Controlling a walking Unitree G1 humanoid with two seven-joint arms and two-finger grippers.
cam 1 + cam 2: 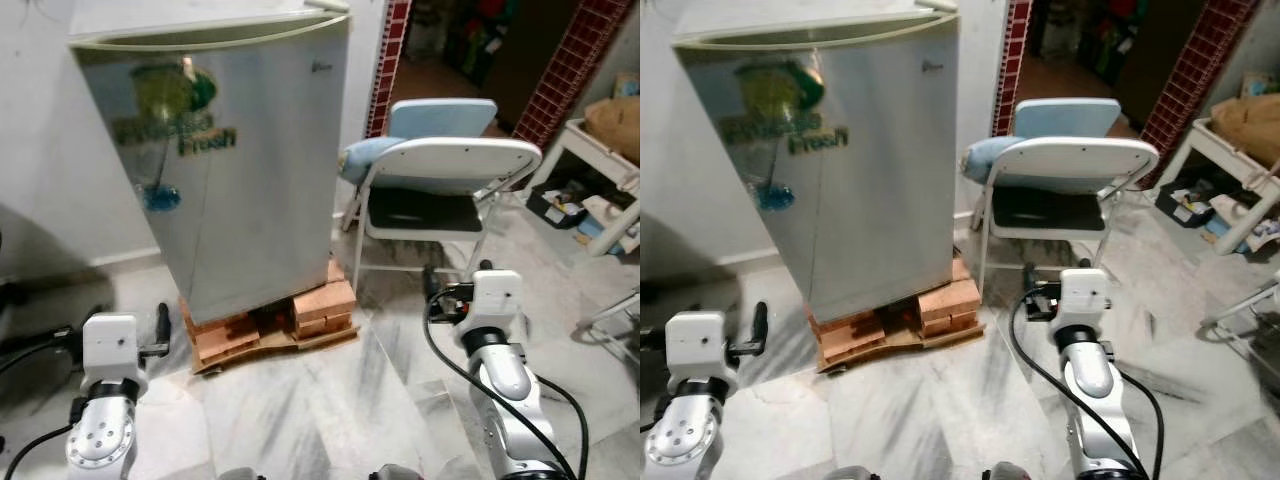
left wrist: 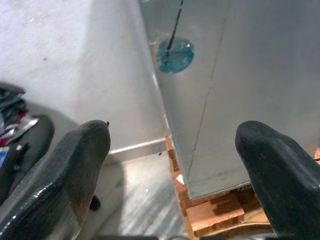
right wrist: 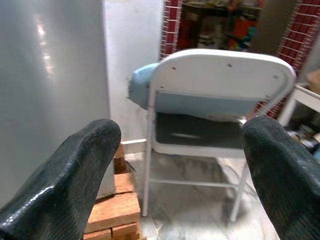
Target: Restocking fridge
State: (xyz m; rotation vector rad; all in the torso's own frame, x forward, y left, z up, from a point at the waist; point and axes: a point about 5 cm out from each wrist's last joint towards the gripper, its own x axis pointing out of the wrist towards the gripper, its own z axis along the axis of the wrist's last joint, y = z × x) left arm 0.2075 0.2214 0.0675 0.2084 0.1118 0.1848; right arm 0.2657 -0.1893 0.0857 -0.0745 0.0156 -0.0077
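A small silver fridge with a smooth brushed-metal door (image 1: 240, 170) stands shut on a stack of rough orange bricks (image 1: 300, 315) and a flat wooden board, on the glossy grey-veined marble floor (image 1: 330, 410). Just beside it is a white metal folding chair with a dark seat (image 1: 440, 175), a pale blue cushion behind it. The left gripper (image 2: 172, 165) and right gripper (image 3: 180, 160) hang low before the fridge, rounded black fingers spread apart, empty.
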